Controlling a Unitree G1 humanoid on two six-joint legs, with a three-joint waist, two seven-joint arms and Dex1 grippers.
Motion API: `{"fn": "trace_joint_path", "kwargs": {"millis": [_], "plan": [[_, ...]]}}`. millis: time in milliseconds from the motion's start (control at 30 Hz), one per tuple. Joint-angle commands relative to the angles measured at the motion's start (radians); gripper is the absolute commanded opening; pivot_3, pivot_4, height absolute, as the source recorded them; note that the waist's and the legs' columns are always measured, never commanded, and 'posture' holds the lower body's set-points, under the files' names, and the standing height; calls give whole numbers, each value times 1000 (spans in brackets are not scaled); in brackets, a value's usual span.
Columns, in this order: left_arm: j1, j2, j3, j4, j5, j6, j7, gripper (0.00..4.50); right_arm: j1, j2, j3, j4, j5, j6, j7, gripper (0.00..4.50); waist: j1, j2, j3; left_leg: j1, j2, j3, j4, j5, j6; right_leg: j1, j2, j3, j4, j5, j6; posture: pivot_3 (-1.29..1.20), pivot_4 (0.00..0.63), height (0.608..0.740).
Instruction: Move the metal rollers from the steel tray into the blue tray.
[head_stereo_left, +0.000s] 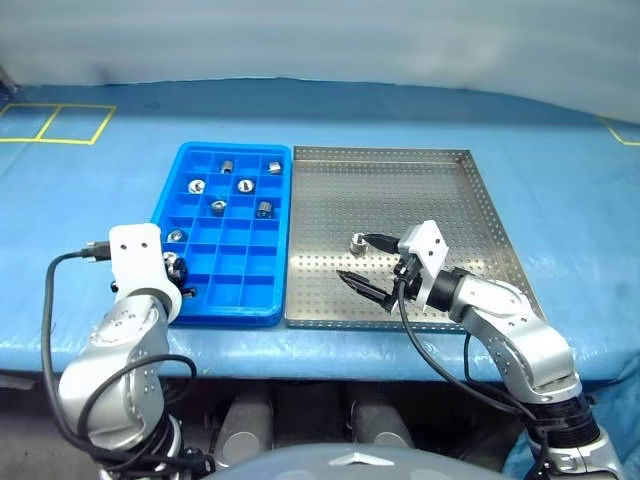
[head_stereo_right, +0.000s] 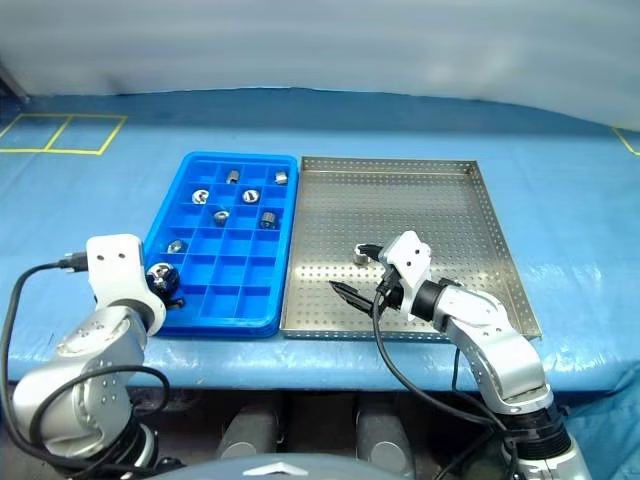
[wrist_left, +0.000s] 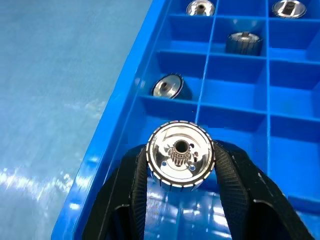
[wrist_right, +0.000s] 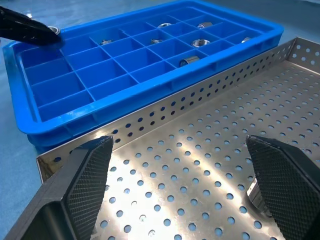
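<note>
A metal roller (wrist_left: 180, 154) is sitting clamped between the left tool's (wrist_left: 181, 172) fingers, hanging over the blue tray's (head_stereo_left: 262, 303) near-left compartments, with seven more rollers lying ahead of it. The right tool (head_stereo_left: 362, 262), fingers spread apart, is hovering inside the steel tray (head_stereo_left: 400, 190), one roller (head_stereo_left: 356, 241) resting just beside its far fingertip.

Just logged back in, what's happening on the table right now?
The left hand is shut on a metal roller, holding it over the near left edge of the blue tray, which already holds several rollers. The right hand is open low over the steel tray, beside the one roller left there.
</note>
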Motion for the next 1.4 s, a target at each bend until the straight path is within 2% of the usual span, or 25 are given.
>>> {"fn": "trace_joint_path", "kwargs": {"millis": [33, 200, 267, 333, 433, 700, 767, 833, 933, 1100, 1233, 1400], "plan": [[14, -12, 9, -54, 22, 9, 12, 1680, -29, -5, -8, 6, -7, -30, 10, 4500, 10, 0, 0, 0, 0, 0, 0, 0, 0, 0, 0, 0, 0, 0, 0, 230, 150, 740], [68, -6, -8, -54, 21, 9, -4, 1680, -51, 7, 2, 22, -15, -36, 10, 4500, 19, 0, 0, 0, 0, 0, 0, 0, 0, 1, 0, 0, -2, 0, 0, 242, 150, 740], [78, 7, -23, -54, 8, 9, -19, 2407, -57, 10, 6, 26, -22, -40, 6, 4500, 22, 0, 0, 0, 0, 0, -1, 0, 0, 1, 0, 0, -3, 0, 0, 244, 150, 740], [72, 6, -27, -54, 17, 9, -10, 2947, -59, 11, 7, 27, -25, -41, 4, 4500, 26, 0, 0, 0, 0, 0, -1, 0, 0, 1, 0, -1, -3, 0, 0, 240, 150, 740], [16, 3, -13, -54, 18, 9, -17, 3941, -53, 7, -3, 14, -17, -40, 9, 4500, 30, 0, 0, 0, 0, -1, -1, 0, 0, 1, 0, -1, -3, 0, 0, 224, 150, 740], [-219, -62, 31, -24, -64, -62, -127, 3941, -21, 22, -33, -28, 30, -77, 23, 4500, 29, 0, 0, 0, 0, -2, -1, 0, 0, 4, 0, -3, -7, 0, 0, 174, 150, 740], [-270, -95, 7, 30, -166, -82, -239, 3941, -18, 21, -36, -29, 15, -73, 2, 4500, 28, 0, 0, 0, 0, -2, -1, -1, 0, 4, 0, -3, -8, 0, 1, 164, 150, 740], [-302, -76, -63, 99, -280, -105, -368, 3941, -11, 16, -43, -36, 20, -65, 0, 4500, 29, 0, 0, 0, 0, -2, -1, -1, 0, 4, 0, -3, -9, 0, 0, 149, 150, 740], [-353, 19, -217, 289, -361, -198, -509, 3941, 14, -11, -64, -74, 40, -52, 14, 4500, 24, 0, 0, 0, 0, -2, -1, -1, 0, 5, 0, -4, -9, 0, 0, 98, 150, 740], [-482, 160, -491, 699, -287, -478, -614, 3941, 72, -79, -93, -118, -11, -33, -27, 4500, -3, 1, 0, 0, 0, -1, -1, -1, 0, 5, 0, -3, -9, 0, 0, 8, 150, 740], [-588, 147, -588, 985, -226, -638, -636, 3941, 143, -83, -129, -176, -15, -17, -80, 4500, -28, 1, -1, -1, 0, -2, -1, -2, 0, 4, 0, -2, -9, 0, 0, -69, 150, 740], [-685, 88, -647, 1288, -180, -811, -703, 3941, 248, -66, -156, -257, -12, -3, -133, 4500, -61, 2, -1, -3, 0, 0, -2, -2, 2, 1, 0, -1, -9, 0, 1, -149, 150, 740]]}}
